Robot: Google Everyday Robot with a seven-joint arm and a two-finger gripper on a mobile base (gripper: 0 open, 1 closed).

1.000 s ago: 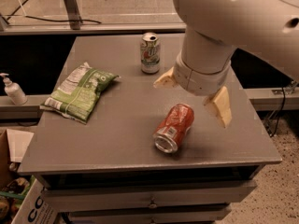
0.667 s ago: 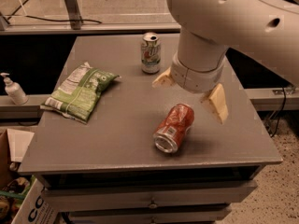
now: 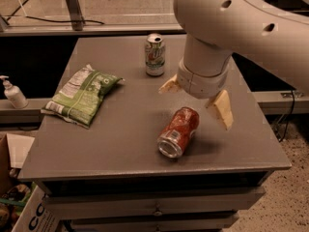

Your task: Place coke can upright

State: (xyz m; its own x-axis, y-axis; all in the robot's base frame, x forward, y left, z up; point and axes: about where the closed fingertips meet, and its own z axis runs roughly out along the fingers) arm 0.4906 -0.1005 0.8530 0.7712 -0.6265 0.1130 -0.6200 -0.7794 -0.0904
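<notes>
The coke can [image 3: 178,132] lies on its side on the counter [image 3: 120,144], in the front half and right of the middle, well clear of the front edge. Its long axis runs on a diagonal, from the front-left toward the rear-right. One silver end faces the front edge and slightly the left; the other end points back toward the right rear corner. Whether that near end is opened I cannot tell.

The hand [image 3: 194,107] hangs over the counter just behind the coke can, its two fingers spread wide apart and holding nothing. One finger [image 3: 169,85] points toward the left edge. The other sits to the right of the can's far end and does not touch it.

A white-and-green soda can [image 3: 155,54] stands upright near the rear edge, about mid-width, well apart from the coke can. A green snack bag [image 3: 81,94] lies flat and sealed near the left edge. Below the counter top the drawers [image 3: 154,209] are shut. A cardboard box [image 3: 29,216] sits by the front left corner; its contents are unclear.
</notes>
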